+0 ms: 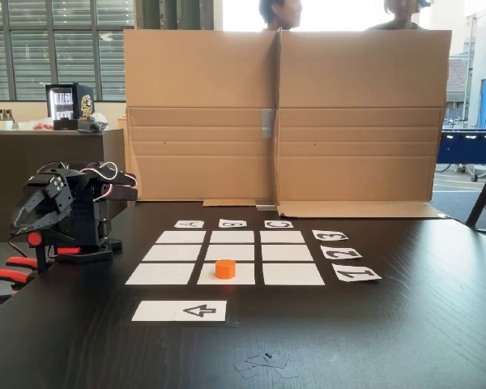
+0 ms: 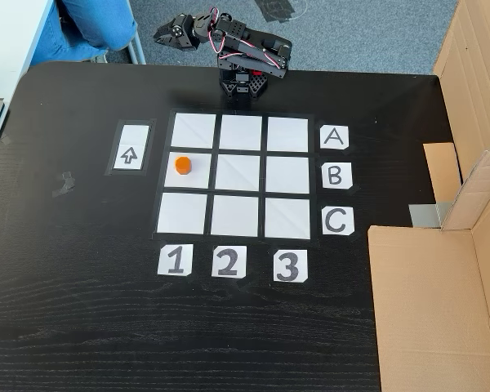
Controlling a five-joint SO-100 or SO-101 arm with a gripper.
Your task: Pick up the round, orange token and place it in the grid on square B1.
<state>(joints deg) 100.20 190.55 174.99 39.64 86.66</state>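
Starting from the near edge of the dark table [image 1: 437, 324], some small paper scraps [image 1: 263, 362] are seen in a fixed view; behind them the white strip with the black arrow [image 1: 180, 310] is laid flat; in the fixed view from above this strip [image 2: 131, 149] is found left of the grid [image 2: 242, 214]. Next the grid [image 1: 287, 253] of nine white rectangles is reached; the orange token [image 1: 225, 268] is placed upright on square B1 [image 1: 241, 275], the middle rectangle of the nearest row; from above the token [image 2: 182, 165] is seen on square B1 [image 2: 198, 181], in the row of label B [image 2: 334, 174] and the column of label 1 [image 2: 175, 261]. The folded arm is parked at the table edge, well apart from the token; its gripper [image 2: 165, 33] is closed. Farthest, a cardboard screen [image 1: 283, 113] is standing.
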